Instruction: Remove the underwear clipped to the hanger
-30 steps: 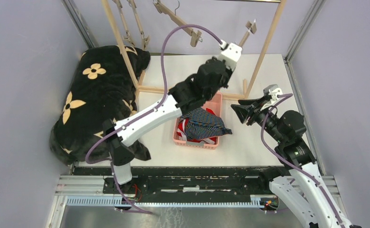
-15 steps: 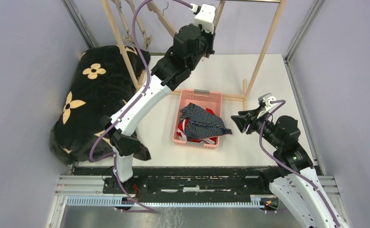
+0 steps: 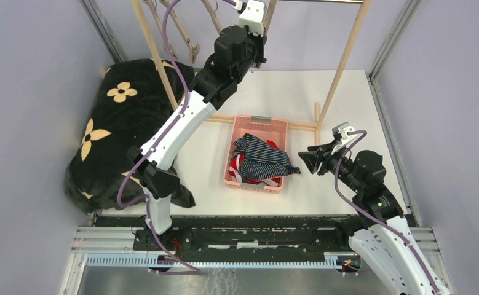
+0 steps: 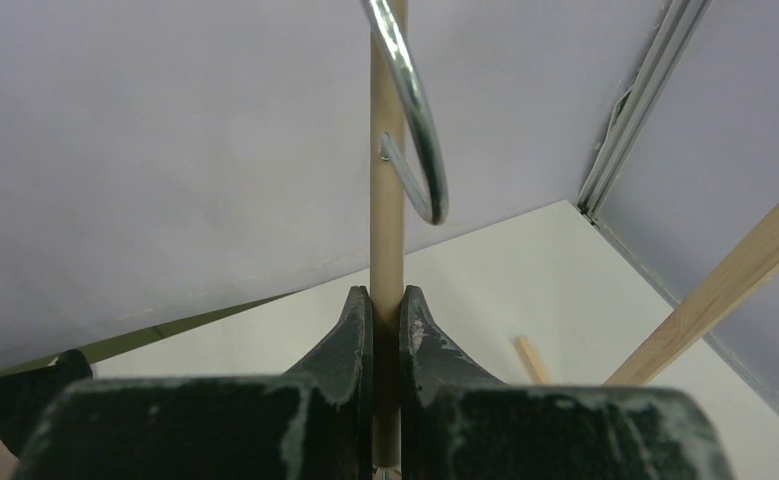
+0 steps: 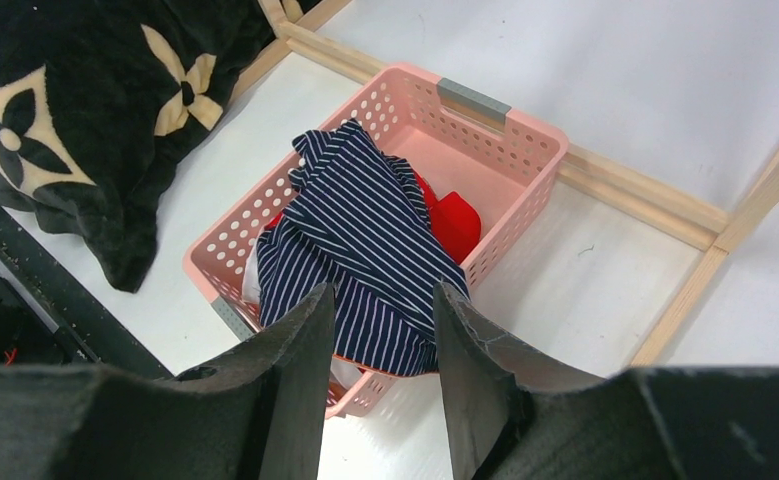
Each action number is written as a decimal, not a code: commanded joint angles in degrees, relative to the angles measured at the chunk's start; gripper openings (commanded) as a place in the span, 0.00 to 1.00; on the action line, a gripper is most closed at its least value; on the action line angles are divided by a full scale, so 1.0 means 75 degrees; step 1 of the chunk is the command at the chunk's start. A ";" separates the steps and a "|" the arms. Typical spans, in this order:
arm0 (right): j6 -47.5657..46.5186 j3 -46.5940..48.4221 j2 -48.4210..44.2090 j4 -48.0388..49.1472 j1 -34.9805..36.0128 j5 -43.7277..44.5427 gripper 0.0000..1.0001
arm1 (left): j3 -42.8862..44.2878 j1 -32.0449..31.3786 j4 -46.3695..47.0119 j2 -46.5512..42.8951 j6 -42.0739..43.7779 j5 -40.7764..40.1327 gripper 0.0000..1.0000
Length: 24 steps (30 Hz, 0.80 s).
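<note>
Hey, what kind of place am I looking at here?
Probably a lab test cell staged as a laundry corner: plain walls box in a white table holding a wooden rack and a pink basket of underwear.

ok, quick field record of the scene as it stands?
left gripper: shut on the wooden bar of the hanger, metal hook just above
right gripper: open, empty, right of the basket
basket contents: dark blue striped boxers lying over red briefs
blanket: black with tan flowers, left of the basket
</note>
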 commanded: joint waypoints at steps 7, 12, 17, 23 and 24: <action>0.0025 -0.0076 0.0145 0.0525 0.0039 -0.0048 0.49 | 0.0131 0.0168 0.1090 -0.0106 -0.0457 0.0475 0.03; 0.0026 -0.0040 0.0124 0.0487 0.0065 -0.0067 0.49 | 0.0504 0.0410 0.0910 0.0096 -0.0551 0.0605 0.03; 0.0026 -0.0086 0.0016 0.0474 0.0061 -0.0062 0.49 | 0.0744 0.0648 0.0772 0.0330 -0.0702 0.0754 0.03; 0.0037 -0.0108 0.0020 0.0512 0.0067 -0.0074 0.49 | 0.1008 0.0880 0.0425 0.0664 -0.0831 0.0962 0.03; 0.0037 -0.0106 0.0011 0.0521 0.0081 -0.0081 0.49 | 0.0977 0.0887 0.0396 0.0695 -0.0834 0.1012 0.03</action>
